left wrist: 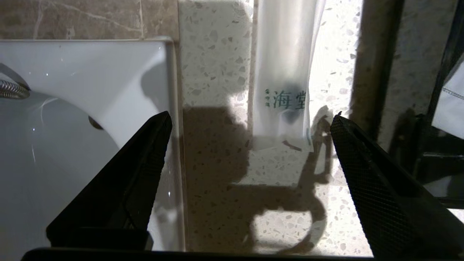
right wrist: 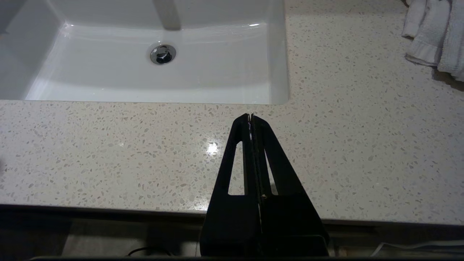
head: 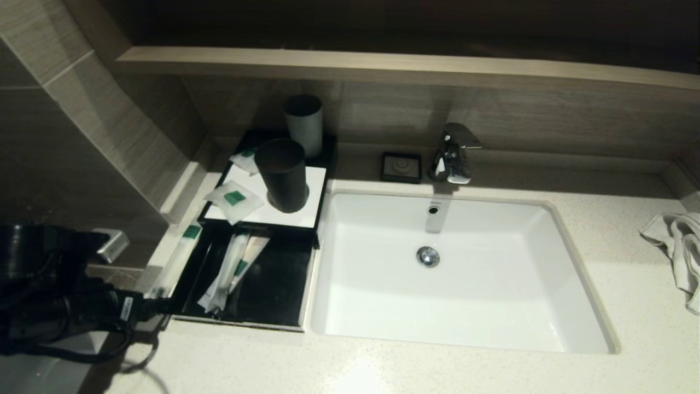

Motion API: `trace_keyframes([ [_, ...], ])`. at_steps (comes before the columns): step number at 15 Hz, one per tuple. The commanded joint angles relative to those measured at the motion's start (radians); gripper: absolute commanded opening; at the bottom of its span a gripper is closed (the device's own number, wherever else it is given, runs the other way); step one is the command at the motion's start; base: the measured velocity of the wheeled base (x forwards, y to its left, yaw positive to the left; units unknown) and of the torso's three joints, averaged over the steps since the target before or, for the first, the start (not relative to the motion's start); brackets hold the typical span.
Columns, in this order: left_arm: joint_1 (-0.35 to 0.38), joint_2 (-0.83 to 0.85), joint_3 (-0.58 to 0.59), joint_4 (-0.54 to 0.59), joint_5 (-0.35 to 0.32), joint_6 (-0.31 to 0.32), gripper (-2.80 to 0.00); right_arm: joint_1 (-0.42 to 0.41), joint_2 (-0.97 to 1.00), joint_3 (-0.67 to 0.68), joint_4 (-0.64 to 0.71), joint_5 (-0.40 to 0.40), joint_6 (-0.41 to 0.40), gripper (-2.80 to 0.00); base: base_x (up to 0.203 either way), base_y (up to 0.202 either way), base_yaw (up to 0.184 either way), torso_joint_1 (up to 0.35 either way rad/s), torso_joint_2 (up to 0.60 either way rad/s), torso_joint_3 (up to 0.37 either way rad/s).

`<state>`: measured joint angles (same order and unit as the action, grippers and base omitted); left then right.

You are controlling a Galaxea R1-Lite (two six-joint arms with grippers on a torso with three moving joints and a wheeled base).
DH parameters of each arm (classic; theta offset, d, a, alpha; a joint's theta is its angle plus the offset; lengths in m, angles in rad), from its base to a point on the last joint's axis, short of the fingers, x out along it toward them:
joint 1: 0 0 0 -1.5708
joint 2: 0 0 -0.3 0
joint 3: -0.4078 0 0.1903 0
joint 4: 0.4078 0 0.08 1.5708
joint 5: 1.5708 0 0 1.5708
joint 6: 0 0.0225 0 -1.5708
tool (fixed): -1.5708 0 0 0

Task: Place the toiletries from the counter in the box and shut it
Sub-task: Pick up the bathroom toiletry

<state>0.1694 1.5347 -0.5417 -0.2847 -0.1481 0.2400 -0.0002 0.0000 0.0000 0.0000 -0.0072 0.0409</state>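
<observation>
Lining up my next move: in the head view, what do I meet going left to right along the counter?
Left pincer → long sachet on the counter → open drawer of the box → sink → white towel.

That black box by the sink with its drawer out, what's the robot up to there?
It is tidying sachets into the box. The drawer is pulled open, with two long sachets lying inside. The left gripper, fingers open, hovers at the end of another long sachet on the counter beside the drawer. Two small sachets sit on the box's top. The right gripper is shut, idle over the counter's front.
</observation>
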Motion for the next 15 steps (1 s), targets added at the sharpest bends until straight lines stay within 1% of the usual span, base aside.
trace_keyframes([
  [1,0.001,0.010,-0.014,-0.005,-0.001,-0.002,0.00,0.000,0.000,0.000,0.000,0.000,-0.001,-2.80,0.000,0.000,0.000,0.000,0.00,0.000],
  [9,0.001,0.022,-0.055,-0.004,-0.001,-0.005,0.00,0.000,0.000,0.000,0.000,0.000,-0.001,-2.80,0.000,0.000,0.000,0.000,0.00,0.000],
  [15,0.002,0.042,-0.061,-0.005,0.001,-0.007,0.00,0.000,0.000,0.000,0.000,0.000,0.001,-2.80,0.000,0.000,0.000,0.000,0.00,0.000],
])
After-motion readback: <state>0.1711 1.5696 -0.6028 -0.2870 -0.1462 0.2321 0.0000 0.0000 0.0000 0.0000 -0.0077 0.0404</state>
